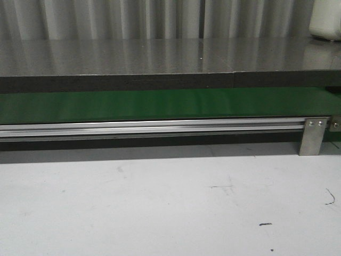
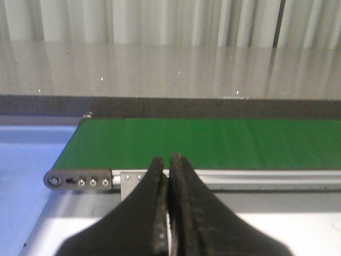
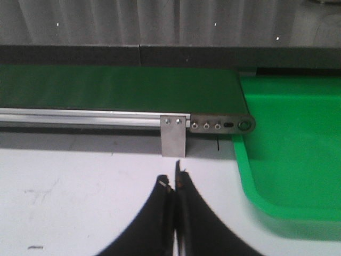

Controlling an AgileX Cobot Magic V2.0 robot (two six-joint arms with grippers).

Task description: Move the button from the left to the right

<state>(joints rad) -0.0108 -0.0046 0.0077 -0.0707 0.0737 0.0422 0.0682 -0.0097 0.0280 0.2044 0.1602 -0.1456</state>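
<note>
Button: not visible in any view. The green belt (image 1: 160,105) is bare along every stretch the cams show, so I can't say where the button sits; probably not fed in yet, or outside the frames.

Step, as I judge it: waiting/start, nothing picked. Next move needs the button to show up on the belt's left stretch, then the left claw (image 2: 169,176) has to open before it can close on the small body; transfer toward the right end and the tray would come after that.

Left claw: clenched, fingers pressed together w/ nothing between, hovering at the counter's near edge by the belt's left end roller (image 2: 53,180). Right claw (image 3: 175,178): also clenched and empty, over the pale counter (image 1: 160,202) just in front of the belt's right end.

Materials: belt is matte green, smooth, flat; side rail (image 1: 149,128) is ribbed aluminium w/ a plain metal bracket (image 1: 313,136) and small screws. Claw fingers are black, curved, slightly grainy plastic. Green tray (image 3: 290,149) at the counter's right edge is glossy plastic w/ rounded corners. Counter is scuffed off-white; far surface beyond the belt is grey, reflective.
</note>
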